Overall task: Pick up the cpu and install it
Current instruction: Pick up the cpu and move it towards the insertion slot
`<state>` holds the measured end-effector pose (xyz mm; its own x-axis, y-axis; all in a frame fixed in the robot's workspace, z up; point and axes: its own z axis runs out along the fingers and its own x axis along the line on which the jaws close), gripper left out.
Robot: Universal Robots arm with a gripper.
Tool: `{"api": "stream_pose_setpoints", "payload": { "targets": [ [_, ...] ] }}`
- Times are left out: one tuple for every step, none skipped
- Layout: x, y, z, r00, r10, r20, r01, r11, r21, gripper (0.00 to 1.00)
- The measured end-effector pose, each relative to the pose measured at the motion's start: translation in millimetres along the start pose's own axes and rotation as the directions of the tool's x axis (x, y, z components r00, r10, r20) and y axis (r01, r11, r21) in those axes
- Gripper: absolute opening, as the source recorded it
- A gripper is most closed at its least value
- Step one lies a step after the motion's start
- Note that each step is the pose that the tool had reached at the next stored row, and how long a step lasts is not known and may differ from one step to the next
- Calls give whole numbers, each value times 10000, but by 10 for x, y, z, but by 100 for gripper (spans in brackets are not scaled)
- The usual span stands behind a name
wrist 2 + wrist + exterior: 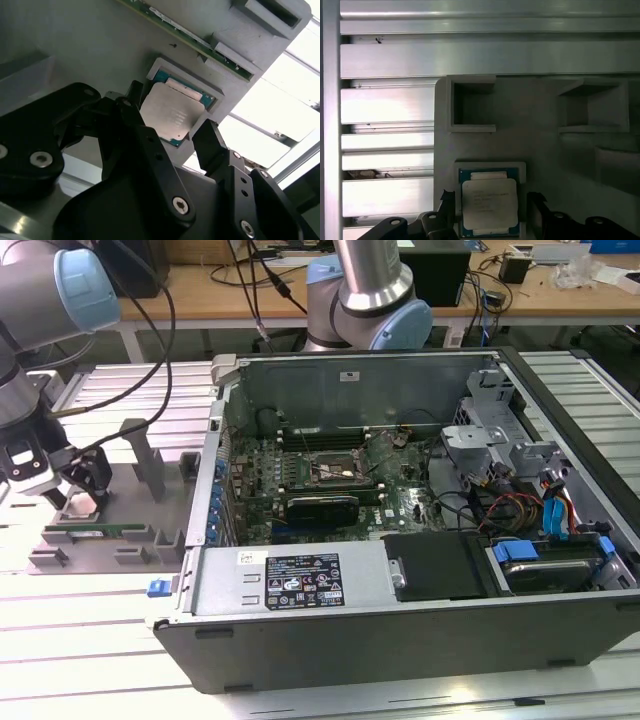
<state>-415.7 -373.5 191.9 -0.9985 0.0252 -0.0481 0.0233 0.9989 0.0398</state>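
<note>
Straddling the cpu (489,202), the tool (491,197) hangs open and grips nothing. In both wrist views a black finger (207,142) stands off each of two opposite edges of the chip, with a strip of grey showing between finger and edge. The chip's other two edges are clear of the fingers. The cpu lies flat, metal face up, in a shallow square pocket of a grey holder (545,155), its green rim close inside the pocket's raised frame. Just beyond that frame a green memory stick (190,39) sits on edge in a slot of the same holder, apart from the chip. Two deeper square pockets (470,105) lie farther along the holder.

In the exterior view the tool and holder sit at nine o'clock. The holder rests on a ribbed aluminium tabletop (80,640), with bare metal open toward six and twelve o'clock of it. At three o'clock of the holder, just beside it, stands an open computer case (300,640) with its lid off. A square socket (328,472) sits on the board near the case's middle, with open air above it. At twelve o'clock of the case rises the arm's base (370,290). Farther back are wooden desks (560,290) strewn with cables.
</note>
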Motion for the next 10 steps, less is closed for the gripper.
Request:
{"api": "stream_pose_setpoints", "payload": {
  "targets": [
    [0, 0, 4, 10000, -73, -2, 73, 10000, -4, 68],
    [1, 1, 8, 9999, -147, -5, 147, 9999, -8, 68],
    [1, 1, 11, 9998, -219, -9, 219, 9998, -11, 68],
    [1, 0, 16, 9996, -283, -11, 283, 9996, -14, 68],
    [1, 0, 20, 9995, -307, -13, 307, 9995, -16, 68],
    [2, 0, 23, 9995, -310, -13, 310, 9995, -16, 68],
    [2, 0, 27, 9995, -312, -12, 312, 9995, -16, 68],
    [2, 0, 30, 9995, -312, -12, 312, 9995, -16, 68],
    [4, 0, 38, 9995, -311, -11, 311, 9995, -15, 68],
    [4, 0, 48, 9995, -310, -12, 310, 9995, -14, 68]
  ]
}}
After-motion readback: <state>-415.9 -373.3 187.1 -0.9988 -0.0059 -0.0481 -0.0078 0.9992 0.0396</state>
